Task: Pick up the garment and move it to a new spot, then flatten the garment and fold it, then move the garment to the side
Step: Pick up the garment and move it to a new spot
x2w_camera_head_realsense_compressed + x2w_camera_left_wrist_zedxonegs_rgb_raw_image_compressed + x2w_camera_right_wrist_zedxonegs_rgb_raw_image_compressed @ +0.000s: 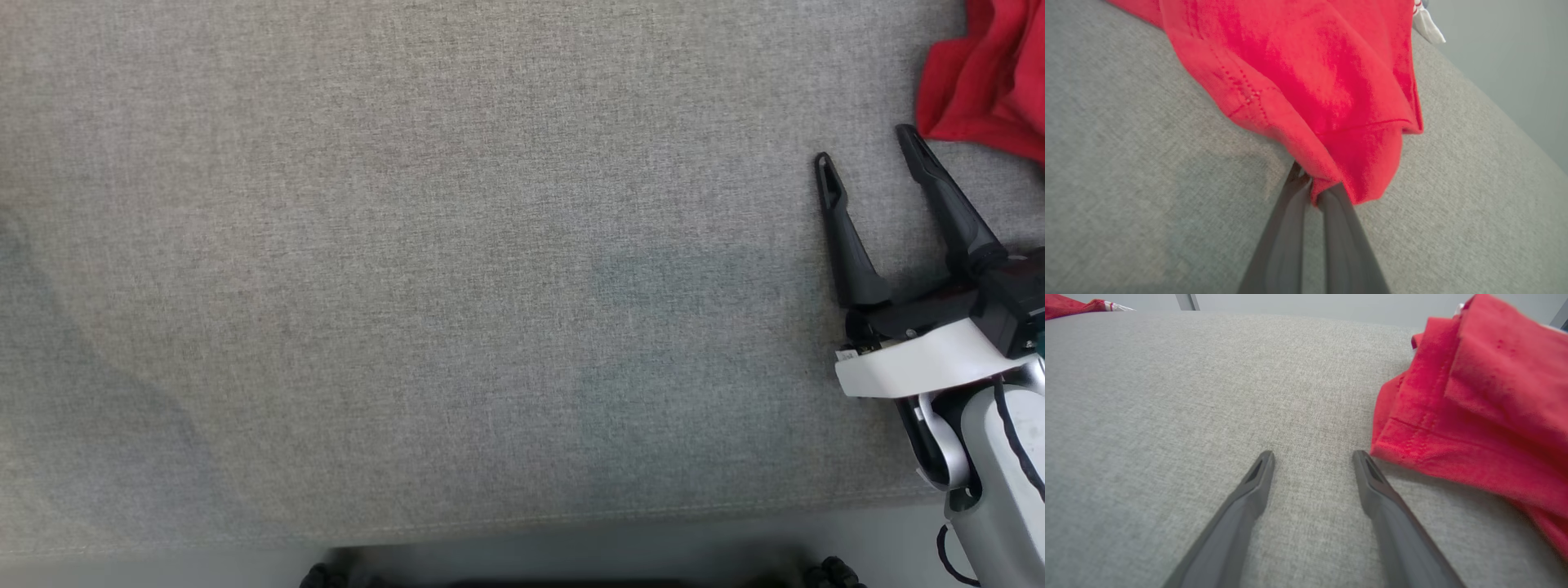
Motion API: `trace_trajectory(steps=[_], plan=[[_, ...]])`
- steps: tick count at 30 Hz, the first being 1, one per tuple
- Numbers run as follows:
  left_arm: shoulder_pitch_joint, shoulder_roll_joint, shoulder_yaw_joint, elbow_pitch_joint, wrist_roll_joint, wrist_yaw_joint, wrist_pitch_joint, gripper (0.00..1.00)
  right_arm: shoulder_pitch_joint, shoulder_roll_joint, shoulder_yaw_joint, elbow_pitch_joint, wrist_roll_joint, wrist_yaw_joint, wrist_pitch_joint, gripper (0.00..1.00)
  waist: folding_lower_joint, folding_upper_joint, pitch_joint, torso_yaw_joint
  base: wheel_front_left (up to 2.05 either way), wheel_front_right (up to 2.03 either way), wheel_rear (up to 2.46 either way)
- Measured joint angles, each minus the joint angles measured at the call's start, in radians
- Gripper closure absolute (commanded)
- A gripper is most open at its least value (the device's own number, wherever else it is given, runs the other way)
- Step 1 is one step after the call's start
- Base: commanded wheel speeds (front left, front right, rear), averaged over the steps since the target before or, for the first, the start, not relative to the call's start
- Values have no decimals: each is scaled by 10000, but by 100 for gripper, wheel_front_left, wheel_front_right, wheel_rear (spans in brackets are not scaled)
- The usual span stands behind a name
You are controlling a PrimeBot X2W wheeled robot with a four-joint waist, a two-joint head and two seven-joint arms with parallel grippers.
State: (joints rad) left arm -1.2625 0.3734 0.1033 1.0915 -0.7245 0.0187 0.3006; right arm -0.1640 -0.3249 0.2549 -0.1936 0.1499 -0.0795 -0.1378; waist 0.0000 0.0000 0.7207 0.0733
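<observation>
One grey woven-fabric table [408, 286]. Two heaps of red cloth, well apart: one crumpled red fabric garment [1310, 81] and one second red heap [1474, 416]. One white tag [1429, 28] by the garment's far edge. Two grippers, the left gripper [1312, 187] and the right gripper [1313, 454], each with two long dark fingers.

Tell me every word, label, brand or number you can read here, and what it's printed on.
No text can be read.
The white tag at the edge of the red garment is too blurred to tell whether it carries any print.
The grey fabric surface is plain, with no lettering.
</observation>
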Motion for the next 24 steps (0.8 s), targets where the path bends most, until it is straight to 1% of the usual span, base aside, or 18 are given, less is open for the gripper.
trace_trajectory(steps=[5, 9, 12, 17, 20, 24], plan=[[-3, -372, -136, -79, -46, -562, -207, 100, 30, 4, -65, 180, 0, -13, -31, 0, 0, 0, -144, 153, 0, 0, 0], [154, -671, -313, -313, -23, -1154, -570, 100, 34, 67, -33, 502, 4, -13, -169, 0, -1, 0, -360, 291, 0, 0, 0], [660, -1149, -535, -479, -27, -1411, -805, 100, 31, 176, 19, 855, 48, -15, -314, 0, 0, 0, -604, 380, 0, 0, 0], [1829, -2236, -1112, -1093, -50, -1501, -1206, 100, 85, 477, 318, 1578, 211, 2, -460, 0, 0, 0, -1272, 571, 0, 0, 0], [2419, -2711, -1304, -1453, -182, -1501, -1398, 100, 178, 702, 556, 1889, 259, 88, -504, 0, 0, 0, -1654, 673, 0, 0, 0], [3210, -3452, -1829, -2543, -667, -1490, -1452, 100, 412, 907, 765, 2265, 297, 178, -556, 0, 0, 0, -2190, 807, 0, 0, 0]])
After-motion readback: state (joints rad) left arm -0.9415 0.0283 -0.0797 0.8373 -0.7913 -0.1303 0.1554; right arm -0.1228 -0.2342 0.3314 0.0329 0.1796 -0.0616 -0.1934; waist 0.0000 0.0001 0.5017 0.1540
